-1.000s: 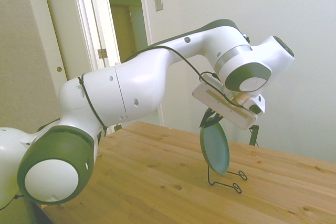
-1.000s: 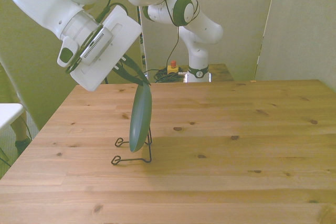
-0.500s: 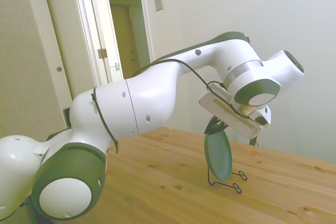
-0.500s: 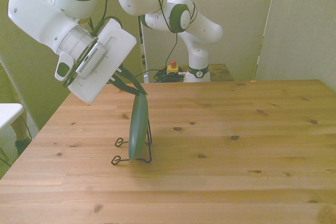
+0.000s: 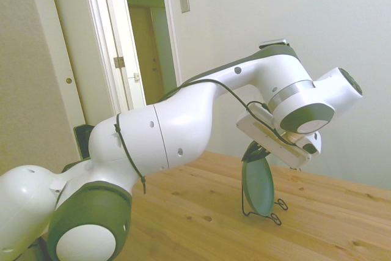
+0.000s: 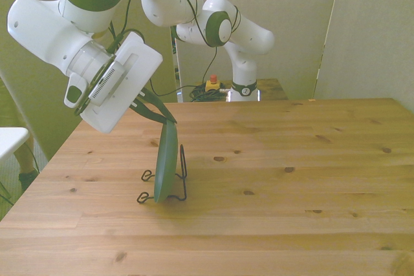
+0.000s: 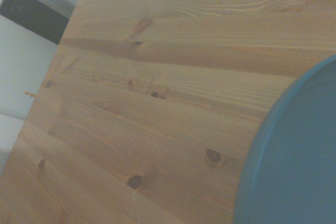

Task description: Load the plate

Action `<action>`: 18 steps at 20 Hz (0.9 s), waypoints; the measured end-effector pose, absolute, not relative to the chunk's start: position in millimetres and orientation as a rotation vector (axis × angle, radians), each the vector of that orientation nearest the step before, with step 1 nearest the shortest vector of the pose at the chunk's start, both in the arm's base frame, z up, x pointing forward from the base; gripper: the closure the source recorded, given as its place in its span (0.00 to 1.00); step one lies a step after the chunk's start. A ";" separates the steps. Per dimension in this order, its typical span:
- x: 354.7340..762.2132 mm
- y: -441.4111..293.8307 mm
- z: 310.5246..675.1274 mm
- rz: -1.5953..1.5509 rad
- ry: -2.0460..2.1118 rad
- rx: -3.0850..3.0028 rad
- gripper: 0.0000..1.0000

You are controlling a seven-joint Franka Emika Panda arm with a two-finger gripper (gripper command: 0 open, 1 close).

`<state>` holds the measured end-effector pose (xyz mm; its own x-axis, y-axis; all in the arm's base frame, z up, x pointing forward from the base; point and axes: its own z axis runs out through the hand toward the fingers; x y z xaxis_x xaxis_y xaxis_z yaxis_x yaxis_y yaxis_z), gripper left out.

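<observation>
The plate (image 6: pixel 166 163) stands on edge below the jaws, in the wire stand (image 6: pixel 182 182) on the counter (image 6: pixel 291 192).

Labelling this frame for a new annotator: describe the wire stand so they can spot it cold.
Start from the wooden table and go to the front view's left, below the white arm's gripper. There the teal-green plate stands on edge, and the wire stand is the thin black frame around its lower edge. Its looped wire feet on the tabletop set it apart from the solid dish.

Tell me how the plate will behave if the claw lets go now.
The plate stands on edge in the wire stand, so it probably stays put, but a sideways nudge could tip it. It looks rigid and smooth, likely slippery where the claw pinches its rim.
</observation>
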<state>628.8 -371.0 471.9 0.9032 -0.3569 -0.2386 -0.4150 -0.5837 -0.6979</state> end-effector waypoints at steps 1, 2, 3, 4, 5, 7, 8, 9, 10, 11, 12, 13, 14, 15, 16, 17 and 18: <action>629.3 -370.8 472.2 0.093 0.556 -2.248 0.00; 629.5 -370.2 472.3 0.098 0.560 -2.249 0.00; 629.2 -369.7 472.4 0.105 0.562 -2.249 0.00; 629.3 -369.0 472.3 0.111 0.565 -2.248 0.00; 629.8 -368.5 472.3 0.113 0.570 -2.247 0.00; 631.2 -367.1 472.3 0.116 0.577 -2.244 0.00; 631.9 -366.3 472.3 0.117 0.578 -2.243 0.00; 632.4 -365.5 472.4 0.118 0.578 -2.241 0.00; 632.9 -364.7 472.6 0.119 0.579 -2.239 0.00; 633.3 -364.1 473.1 0.120 0.582 -2.237 0.00; 633.5 -363.7 473.4 0.122 0.584 -2.236 0.00; 633.3 -363.3 473.4 0.126 0.585 -2.235 0.00; 633.2 -363.2 473.2 0.129 0.586 -2.235 0.00; 633.2 -363.2 472.8 0.130 0.587 -2.236 0.00; 632.8 -363.6 473.3 0.131 0.592 -2.237 0.00; 631.9 -364.4 475.8 0.130 0.605 -2.242 0.00; 630.1 -366.2 481.5 0.121 0.621 -2.253 0.00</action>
